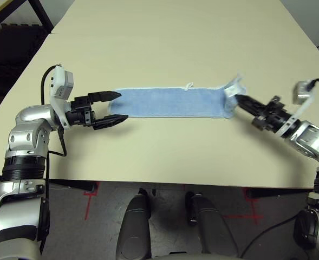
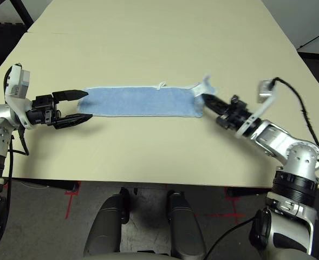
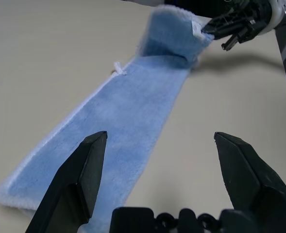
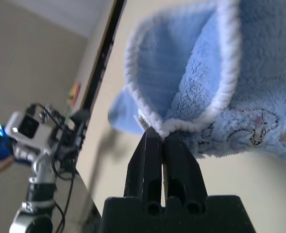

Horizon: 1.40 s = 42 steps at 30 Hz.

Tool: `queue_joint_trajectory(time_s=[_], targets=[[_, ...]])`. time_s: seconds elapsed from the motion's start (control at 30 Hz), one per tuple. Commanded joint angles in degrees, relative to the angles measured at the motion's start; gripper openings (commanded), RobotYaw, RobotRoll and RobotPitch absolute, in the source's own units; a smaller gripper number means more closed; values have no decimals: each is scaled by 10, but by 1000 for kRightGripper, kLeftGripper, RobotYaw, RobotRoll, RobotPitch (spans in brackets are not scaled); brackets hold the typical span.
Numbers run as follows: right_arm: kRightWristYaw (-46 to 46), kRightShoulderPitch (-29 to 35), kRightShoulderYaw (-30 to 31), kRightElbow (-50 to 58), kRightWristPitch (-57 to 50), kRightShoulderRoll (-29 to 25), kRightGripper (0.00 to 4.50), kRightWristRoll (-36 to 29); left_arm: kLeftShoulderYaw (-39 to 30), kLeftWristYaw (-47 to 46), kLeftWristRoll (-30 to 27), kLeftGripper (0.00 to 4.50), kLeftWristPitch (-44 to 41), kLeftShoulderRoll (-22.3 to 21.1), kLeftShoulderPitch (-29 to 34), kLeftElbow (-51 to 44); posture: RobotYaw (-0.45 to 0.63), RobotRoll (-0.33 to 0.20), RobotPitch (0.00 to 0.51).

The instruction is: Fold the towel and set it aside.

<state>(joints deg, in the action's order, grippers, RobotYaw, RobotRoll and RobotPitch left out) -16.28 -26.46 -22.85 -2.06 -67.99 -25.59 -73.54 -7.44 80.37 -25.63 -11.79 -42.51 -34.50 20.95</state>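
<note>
While one towel [image 1: 170, 102] lies as a long narrow blue strip across the pale tabletop [image 1: 164, 43], two pincers flank it, one at each short end. The right pincer [image 1: 236, 98] is clenched on the towel's near end, its two black fingers pressed together on the white stitched edging, and that end is lifted off the tabletop and curled back over the strip toward the other arm. The rest of the strip lies flat, stretching away from the right pincer toward the left pincer [image 1: 118, 106]. A single small white loop [image 1: 189, 85] sticks out from the long edge farther from the robot, nearer the right pincer than the left. The left pincer is released, its two fingers spread wide and pointing along the strip; the towel's flat end lies just at their tips, between them, and whether the tips touch the cloth cannot be told. Nothing stands between the two pincers except the towel itself.
</note>
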Motion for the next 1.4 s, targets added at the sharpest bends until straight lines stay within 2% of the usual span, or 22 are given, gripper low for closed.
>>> queue_joint_trajectory(time_s=[0.03,0.4,0.9,1.03,1.2,1.3,1.33,1.4], targets=[[3,-4,28,9,15,13,36,34,9,3,3,4500,-5,-2,5,-13,25,0,207],[59,-43,75,1,41,97,36,110,10,-1,1,4500,-9,-1,10,-21,34,0,203],[78,-66,104,-4,42,152,36,183,5,-8,-3,4500,-19,-4,25,-40,46,0,197],[29,-63,129,19,50,132,1159,199,5,-8,-2,4500,-20,-4,27,-41,43,0,196],[-33,-59,109,45,75,108,3074,185,6,-11,-2,4500,-21,-2,30,-43,39,0,196],[-74,-65,91,64,66,92,4209,148,8,-11,-2,4500,-21,0,31,-44,31,0,197],[-88,-71,84,64,68,83,4482,140,8,-12,-2,4500,-21,1,31,-44,31,0,197],[-107,-90,69,51,78,63,4482,137,9,-12,-2,4500,-22,1,31,-45,27,0,198]])
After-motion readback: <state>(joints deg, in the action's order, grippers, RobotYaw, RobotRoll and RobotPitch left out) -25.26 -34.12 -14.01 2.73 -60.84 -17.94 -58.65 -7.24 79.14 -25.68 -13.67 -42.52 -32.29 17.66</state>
